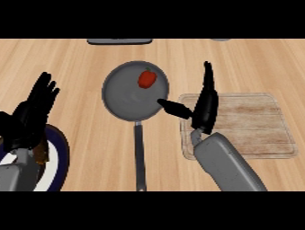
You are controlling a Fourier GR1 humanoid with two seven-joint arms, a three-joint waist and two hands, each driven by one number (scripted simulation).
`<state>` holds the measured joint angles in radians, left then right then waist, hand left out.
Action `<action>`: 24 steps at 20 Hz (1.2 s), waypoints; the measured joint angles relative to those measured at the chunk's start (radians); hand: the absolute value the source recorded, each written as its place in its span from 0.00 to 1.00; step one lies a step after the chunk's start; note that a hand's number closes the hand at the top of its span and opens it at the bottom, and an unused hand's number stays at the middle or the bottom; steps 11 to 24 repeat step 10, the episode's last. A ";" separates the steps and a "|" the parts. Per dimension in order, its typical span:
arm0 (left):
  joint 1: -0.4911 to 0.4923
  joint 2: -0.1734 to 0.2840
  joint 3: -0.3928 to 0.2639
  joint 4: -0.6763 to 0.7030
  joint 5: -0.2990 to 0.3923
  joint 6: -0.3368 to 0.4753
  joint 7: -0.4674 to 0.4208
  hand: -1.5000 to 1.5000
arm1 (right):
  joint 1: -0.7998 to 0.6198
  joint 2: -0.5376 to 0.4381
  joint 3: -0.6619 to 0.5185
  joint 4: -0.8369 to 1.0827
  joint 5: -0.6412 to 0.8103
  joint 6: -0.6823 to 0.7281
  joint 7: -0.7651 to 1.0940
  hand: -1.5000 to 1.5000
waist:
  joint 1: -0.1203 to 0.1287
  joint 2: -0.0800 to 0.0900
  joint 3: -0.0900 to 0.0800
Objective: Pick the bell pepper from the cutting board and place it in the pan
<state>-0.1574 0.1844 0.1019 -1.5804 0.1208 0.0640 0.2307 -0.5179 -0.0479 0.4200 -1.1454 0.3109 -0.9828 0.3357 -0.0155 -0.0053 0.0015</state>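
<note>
A red bell pepper [146, 78] lies inside the grey pan [125, 99], toward its far right side. The pan's long handle [139, 157] points toward me. To the pan's right lies the wooden cutting board [248, 126], with nothing on it. My right hand [204, 105] is open over the board's left edge, fingers straight and pointing away, thumb reaching toward the pan's rim; it holds nothing. My left hand [32, 112] is open at the left, fingers up, resting.
A white plate with a dark blue rim [60, 157] sits at the lower left under my left forearm, with something brown on it. A dark flat object [119, 42] lies at the far edge of the wooden counter.
</note>
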 measured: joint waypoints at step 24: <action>-0.002 -0.011 -0.002 -0.022 -0.008 -0.005 0.013 0.50 | 0.401 -0.089 0.081 -0.402 0.008 0.057 -0.119 0.00 | 0.008 0.003 -0.001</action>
